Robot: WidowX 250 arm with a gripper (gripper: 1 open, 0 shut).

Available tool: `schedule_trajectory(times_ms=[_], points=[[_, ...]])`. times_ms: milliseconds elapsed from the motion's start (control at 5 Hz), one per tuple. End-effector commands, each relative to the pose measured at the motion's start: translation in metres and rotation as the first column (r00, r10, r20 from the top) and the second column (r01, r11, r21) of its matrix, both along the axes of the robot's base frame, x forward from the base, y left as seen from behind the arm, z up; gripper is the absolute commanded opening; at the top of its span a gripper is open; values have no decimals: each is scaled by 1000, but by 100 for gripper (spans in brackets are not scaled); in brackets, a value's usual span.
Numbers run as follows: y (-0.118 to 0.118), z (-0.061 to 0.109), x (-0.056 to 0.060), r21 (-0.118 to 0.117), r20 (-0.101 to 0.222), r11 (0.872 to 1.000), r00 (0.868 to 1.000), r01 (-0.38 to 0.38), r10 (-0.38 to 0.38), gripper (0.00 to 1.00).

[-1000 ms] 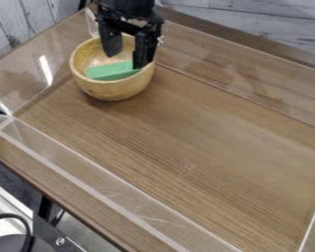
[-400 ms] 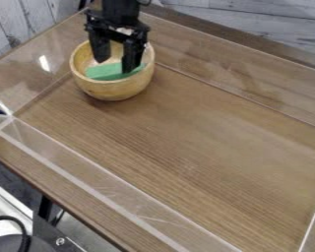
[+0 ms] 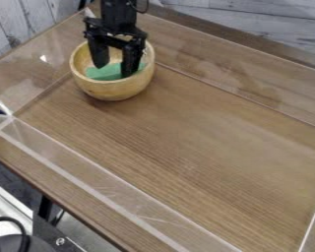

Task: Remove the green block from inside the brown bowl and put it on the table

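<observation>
The brown bowl (image 3: 111,89) stands on the table (image 3: 200,138) at the back left. Inside it lies the green block (image 3: 105,72), partly covered by my gripper. My gripper (image 3: 113,65) hangs straight down into the bowl from above, open, with its dark fingers (image 3: 94,56) standing on either side of the block. Whether the fingertips touch the block I cannot tell.
Clear transparent walls (image 3: 48,162) run along the table's edges, at the front left and along the back right. The wood-grain tabletop stretches to the right and front of the bowl. Cables and dark gear (image 3: 9,234) show below the front left corner.
My gripper has moved left and down, from over the bowl's right rim to inside the bowl around the green block. It stayed open.
</observation>
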State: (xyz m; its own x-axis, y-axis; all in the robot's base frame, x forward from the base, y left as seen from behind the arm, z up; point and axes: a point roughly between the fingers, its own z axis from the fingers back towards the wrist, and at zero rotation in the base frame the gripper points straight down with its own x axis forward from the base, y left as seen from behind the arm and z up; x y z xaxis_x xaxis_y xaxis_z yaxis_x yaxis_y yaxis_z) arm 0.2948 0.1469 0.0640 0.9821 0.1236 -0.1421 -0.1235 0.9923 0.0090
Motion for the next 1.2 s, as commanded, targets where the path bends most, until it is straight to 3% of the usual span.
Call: schedule_trajectory(times_ms=[0, 1000], points=[[10, 14, 11, 31, 60, 999, 998, -18, 16, 100], [15, -7, 17, 26, 49, 999, 998, -41, 39, 100]])
